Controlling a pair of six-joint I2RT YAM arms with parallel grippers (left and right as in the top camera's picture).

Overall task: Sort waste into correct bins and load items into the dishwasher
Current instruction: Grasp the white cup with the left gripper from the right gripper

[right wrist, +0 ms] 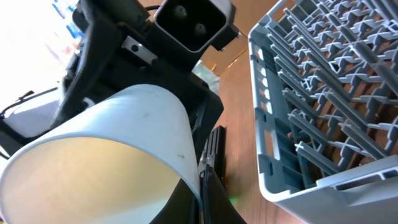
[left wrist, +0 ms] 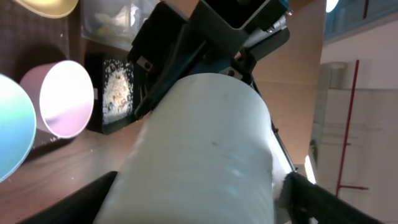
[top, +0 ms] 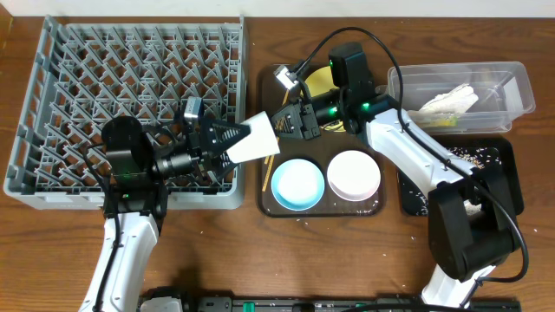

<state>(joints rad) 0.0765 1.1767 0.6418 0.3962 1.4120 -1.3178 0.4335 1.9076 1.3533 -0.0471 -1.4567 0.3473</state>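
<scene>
Grey plastic pegs in a lattice mark the dish rack (top: 87,78), the largest item, at the left of the table. The dark brown tray (top: 264,204) lies just beside its right wall. The small white cup (top: 257,140) hangs in the air above the strip between rack and tray, with both arms at it.

Left gripper (top: 236,143): fingers spread wide, one on either side of the cup's body near the base. Whether they press on the wall cannot be told. Right gripper (top: 277,128): fingers closed narrow on the cup's rim, pinching the thin wall.

Orientation: the cup lies on its side with its long axis roughly level, running left to right. The base points toward the rack and the mouth toward the right arm's wrist.

Handling, as judged: the cup looks light and rigid, with a smooth tapered wall that is likely slippery. A grip across the body could slide toward the narrow base, so take hold mid-body or near the wider end. A rim pinch holds the cup but gives little control of tilt.
</scene>
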